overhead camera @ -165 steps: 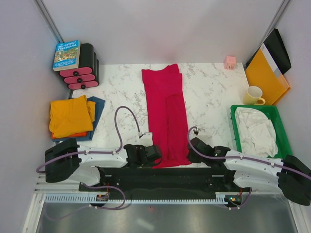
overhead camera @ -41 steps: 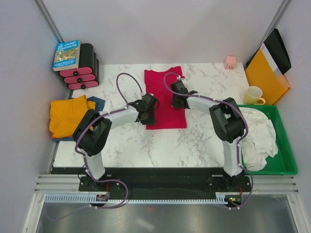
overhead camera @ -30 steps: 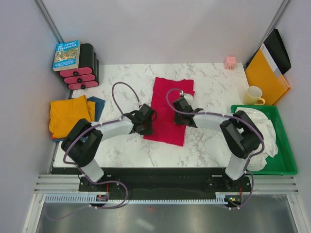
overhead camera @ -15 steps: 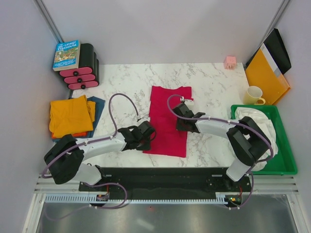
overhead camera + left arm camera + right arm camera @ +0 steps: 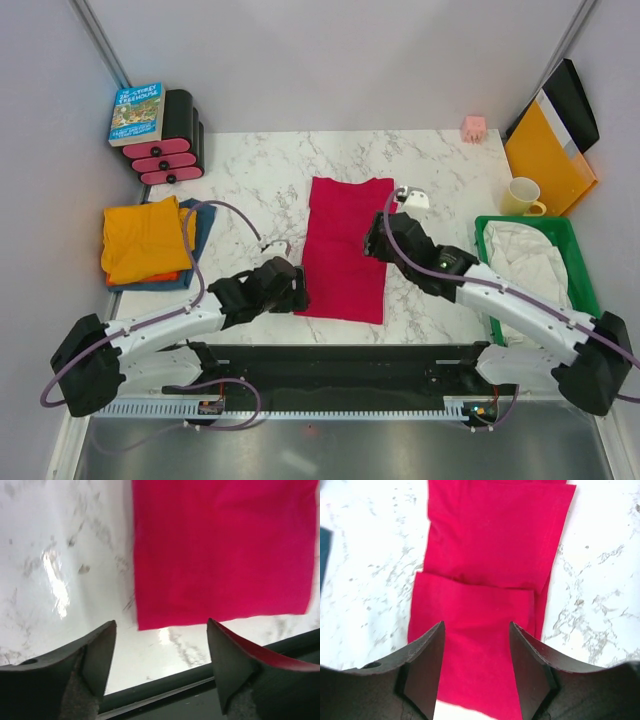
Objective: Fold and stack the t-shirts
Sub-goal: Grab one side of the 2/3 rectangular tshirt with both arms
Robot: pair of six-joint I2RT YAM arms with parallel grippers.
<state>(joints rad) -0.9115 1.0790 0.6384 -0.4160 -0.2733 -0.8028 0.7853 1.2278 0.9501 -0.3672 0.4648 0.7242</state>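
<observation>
Crimson red soft-fabric t-shirt [image 5: 347,245] lies folded in a flat oblong on the white marble table [image 5: 250,170], between the two grippers. The left gripper [image 5: 161,629] is released, fingers spread and empty, with the shirt's near corner just ahead of its tips. The right gripper [image 5: 476,627] is also spread and empty, over the shirt. A folded orange t-shirt [image 5: 145,238] lies on a dark blue t-shirt [image 5: 203,222], well off to the left gripper's left.

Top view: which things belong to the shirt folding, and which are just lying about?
Job: red t-shirt, orange t-shirt, dark blue t-shirt under it.
Lying about: book, black-and-pink drawer unit, pink block, yellow mug, orange-yellow folder, green tray, white cloth in it.
</observation>
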